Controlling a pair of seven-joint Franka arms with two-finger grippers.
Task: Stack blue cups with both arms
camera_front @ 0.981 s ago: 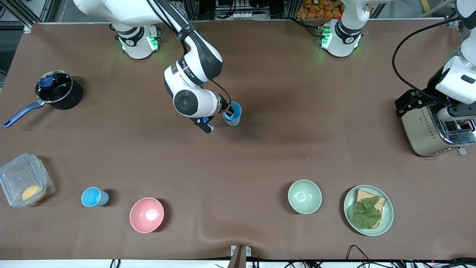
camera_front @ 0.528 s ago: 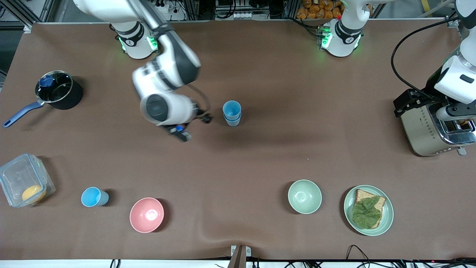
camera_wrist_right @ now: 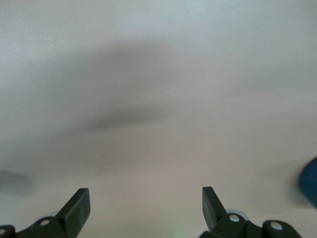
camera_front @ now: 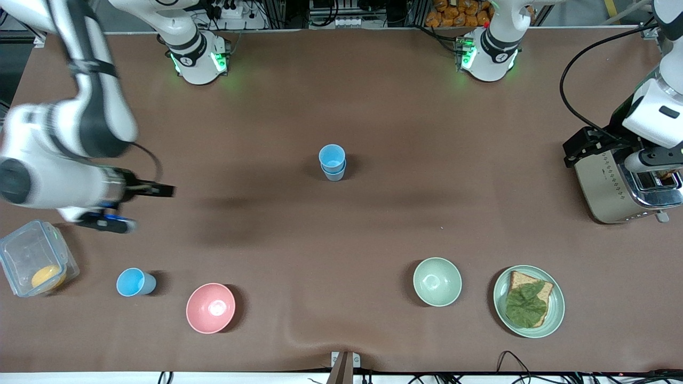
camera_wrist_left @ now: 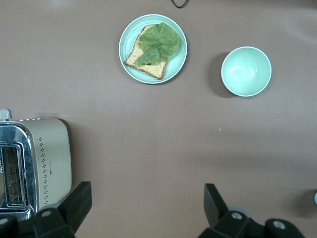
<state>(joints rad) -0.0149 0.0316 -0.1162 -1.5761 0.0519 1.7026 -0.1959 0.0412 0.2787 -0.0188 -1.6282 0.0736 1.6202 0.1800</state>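
While my right pincer (camera_front: 160,190), spread and empty, hovers over the table (camera_front: 373,224), the lone blue cup (camera_front: 132,282) stands upright below it, nearer the front camera.

The right gripper (camera_wrist_right: 143,208) hangs over bare brown table (camera_wrist_right: 158,74) with its two dark fingers (camera_wrist_right: 77,206) spread wide apart and nothing between them; soft shadows streak the cloth; a blue object (camera_wrist_right: 310,181) shows at the frame's edge.

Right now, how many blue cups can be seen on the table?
3. Two are nested as a stack in the middle of the table. One single cup stands nearer the front camera, between the clear container and the pink bowl.
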